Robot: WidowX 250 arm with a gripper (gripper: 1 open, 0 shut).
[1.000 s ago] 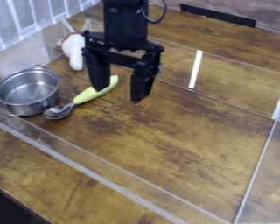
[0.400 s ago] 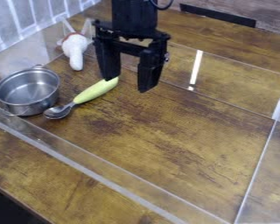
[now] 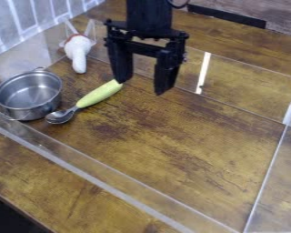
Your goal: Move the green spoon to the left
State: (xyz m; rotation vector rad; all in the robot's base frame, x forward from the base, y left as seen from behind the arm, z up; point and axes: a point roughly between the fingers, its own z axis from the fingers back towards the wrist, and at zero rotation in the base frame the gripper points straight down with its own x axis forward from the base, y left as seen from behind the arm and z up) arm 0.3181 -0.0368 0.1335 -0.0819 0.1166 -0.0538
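Brown wooden tabletop [image 3: 173, 173]. Using the steel bowl [image 3: 30, 95] as landmark, I see one bowl, one green spoon [image 3: 95, 96] just right of it, and one gripper [image 3: 143, 80] farther right, fingers spread, grasping nothing.
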